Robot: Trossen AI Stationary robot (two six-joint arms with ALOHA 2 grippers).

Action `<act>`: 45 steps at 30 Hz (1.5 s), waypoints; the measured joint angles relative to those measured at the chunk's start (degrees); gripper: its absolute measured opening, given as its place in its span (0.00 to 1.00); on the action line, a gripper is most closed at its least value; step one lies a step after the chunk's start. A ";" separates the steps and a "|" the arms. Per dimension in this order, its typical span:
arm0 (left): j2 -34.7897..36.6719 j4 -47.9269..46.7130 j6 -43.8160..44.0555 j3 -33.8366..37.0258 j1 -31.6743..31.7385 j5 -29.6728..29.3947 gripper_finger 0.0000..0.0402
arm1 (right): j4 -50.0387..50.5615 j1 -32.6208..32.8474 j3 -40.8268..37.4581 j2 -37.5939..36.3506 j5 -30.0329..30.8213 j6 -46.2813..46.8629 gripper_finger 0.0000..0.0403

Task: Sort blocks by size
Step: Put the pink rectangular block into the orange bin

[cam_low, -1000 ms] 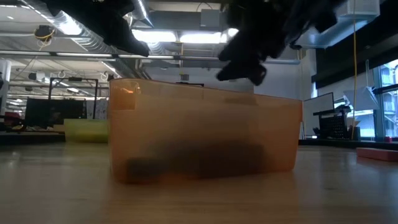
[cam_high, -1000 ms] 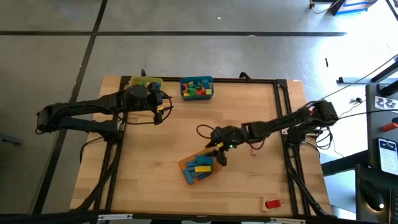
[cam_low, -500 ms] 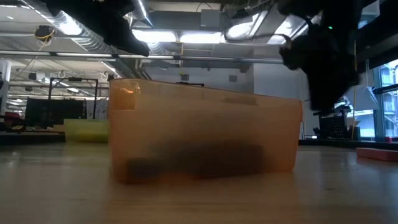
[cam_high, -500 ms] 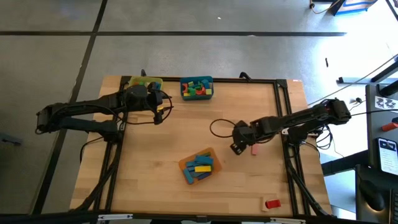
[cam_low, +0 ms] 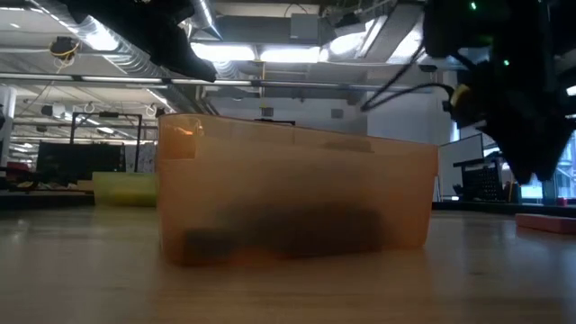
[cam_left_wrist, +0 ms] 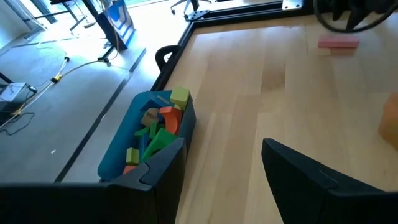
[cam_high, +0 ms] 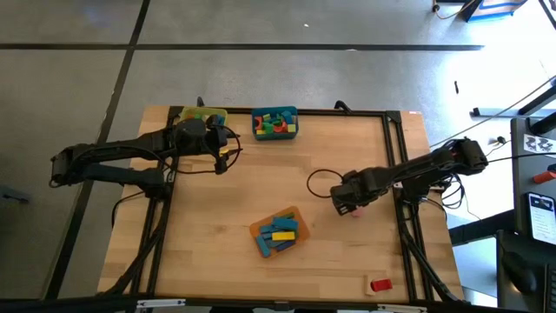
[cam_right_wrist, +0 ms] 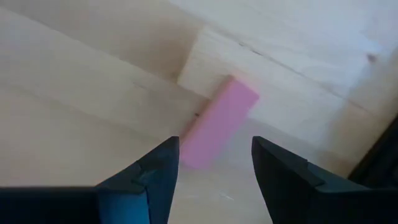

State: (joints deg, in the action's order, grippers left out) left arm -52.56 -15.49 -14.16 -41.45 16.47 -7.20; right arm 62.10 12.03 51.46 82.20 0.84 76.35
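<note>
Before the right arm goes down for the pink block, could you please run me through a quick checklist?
1. Right gripper open: ok, fingers apart.
2. Pink block under the gripper: ok, lying flat on the table, in line with the gap between the fingers.
3. Fingers square to the block: no, it lies at a slant.
4. Nothing crowding the block: ok, bare wood around it.
5. Left gripper out of the way: ok, open, near the teal bin.
6. Orange bin free to receive: ok, blocks inside, nothing over it.

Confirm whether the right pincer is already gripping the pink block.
No: the right pincer stands open above the pink block, its fingers not touching it.
</note>
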 joint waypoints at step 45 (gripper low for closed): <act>0.00 1.10 0.25 0.02 0.00 0.00 0.49 | -29.44 -0.04 0.33 0.54 0.25 -26.30 0.27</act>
State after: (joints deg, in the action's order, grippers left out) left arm -52.56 -14.39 -13.91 -41.43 16.47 -7.20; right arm 32.66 11.99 51.79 82.74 1.08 50.05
